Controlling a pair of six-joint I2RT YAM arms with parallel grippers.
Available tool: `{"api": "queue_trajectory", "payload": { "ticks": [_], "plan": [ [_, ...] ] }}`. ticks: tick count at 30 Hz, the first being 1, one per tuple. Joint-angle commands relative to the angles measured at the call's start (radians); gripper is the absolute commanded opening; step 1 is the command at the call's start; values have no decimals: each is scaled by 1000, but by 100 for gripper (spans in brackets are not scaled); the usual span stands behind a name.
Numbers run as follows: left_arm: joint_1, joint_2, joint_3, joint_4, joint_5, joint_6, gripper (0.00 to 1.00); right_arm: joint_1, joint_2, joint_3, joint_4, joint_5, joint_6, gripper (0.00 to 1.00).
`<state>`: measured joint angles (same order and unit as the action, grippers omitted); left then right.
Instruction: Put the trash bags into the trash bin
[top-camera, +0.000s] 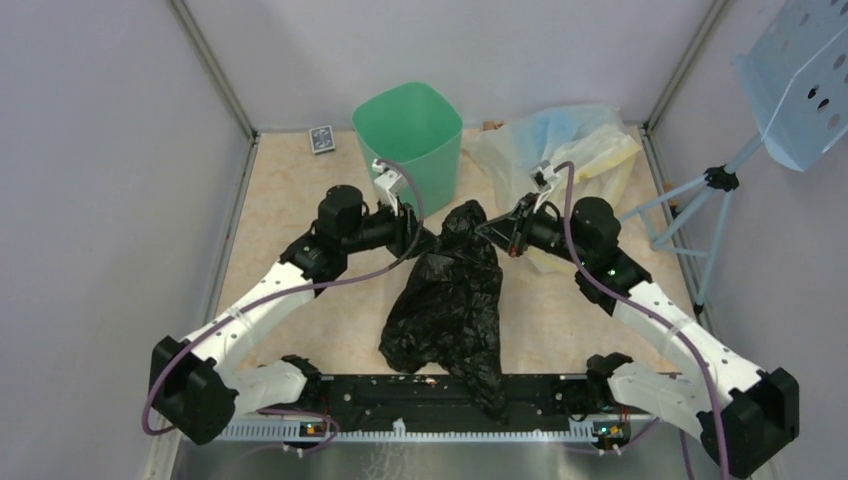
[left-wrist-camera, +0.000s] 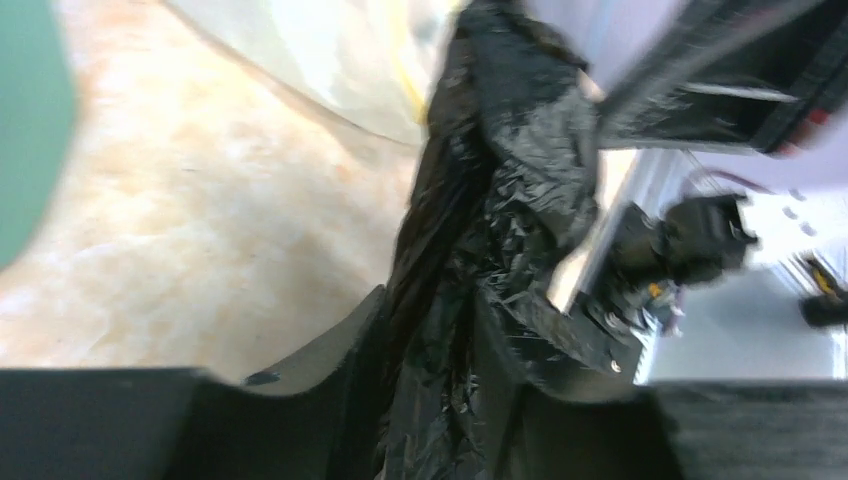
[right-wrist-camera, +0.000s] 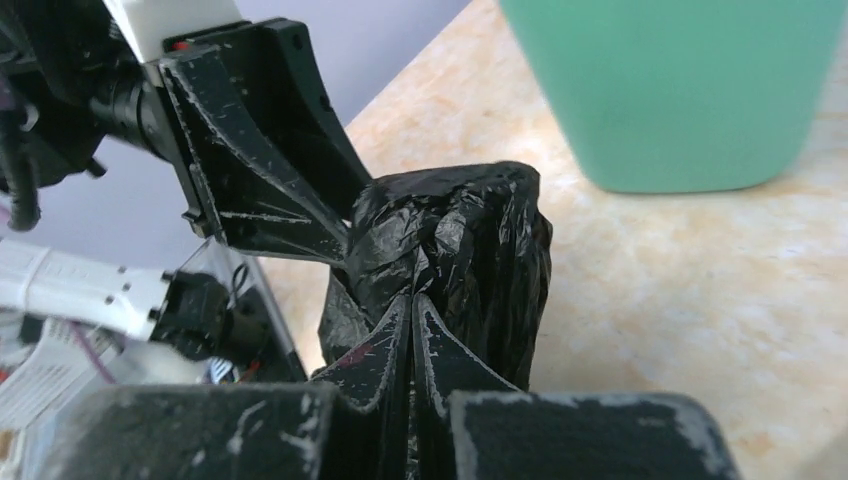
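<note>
While I watched the overhead feed, both arms were reaching in over the middle of the table (top-camera: 290, 190), only the right one gripping the bunched top of the black trash bag (top-camera: 450, 300). My left gripper (top-camera: 430, 243) was opening on one side of the bunch, and my right gripper (top-camera: 487, 230) was pinched tight on the other. The bag trailed down toward me, its lower end lying over the black base rail (top-camera: 370, 392). The mint-green trash bin (top-camera: 408, 130) stood upright just behind, apart from the bag, beside a pale plastic heap (top-camera: 565, 140).
</note>
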<state>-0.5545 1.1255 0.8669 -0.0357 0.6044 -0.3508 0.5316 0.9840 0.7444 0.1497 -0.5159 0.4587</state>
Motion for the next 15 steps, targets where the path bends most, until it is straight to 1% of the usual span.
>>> {"api": "queue_trajectory", "payload": {
  "ticks": [1, 2, 3, 4, 6, 9, 10, 12, 14, 15],
  "plan": [
    [-7, 62, 106, -122, -334, 20, 55, -1, -89, 112, -175, 260, -58, 0],
    [-11, 71, 127, -157, -423, 5, 66, -1, -96, 138, -246, 370, -63, 0],
    [-14, 77, 142, -180, -486, -1, 73, -1, -95, 165, -308, 478, -60, 0],
    [-16, 80, 152, -192, -538, -2, 78, -1, -88, 192, -364, 586, -56, 0],
    [-22, 76, 155, -193, -558, -2, 84, -2, -63, 231, -432, 705, -51, 0],
    [-39, 70, 148, -188, -556, 6, 88, -1, -29, 257, -462, 732, -22, 0],
    [-45, 69, 145, -188, -554, 11, 88, -1, -18, 259, -459, 728, -15, 0],
    [-59, 71, 140, -197, -563, 12, 93, -1, 13, 262, -458, 684, -18, 1],
    [-74, 67, 138, -223, -591, 8, 97, -2, 49, 268, -475, 648, -24, 19],
    [-80, 65, 138, -236, -627, 6, 99, -2, 64, 267, -486, 627, -27, 33]
  ]
}}
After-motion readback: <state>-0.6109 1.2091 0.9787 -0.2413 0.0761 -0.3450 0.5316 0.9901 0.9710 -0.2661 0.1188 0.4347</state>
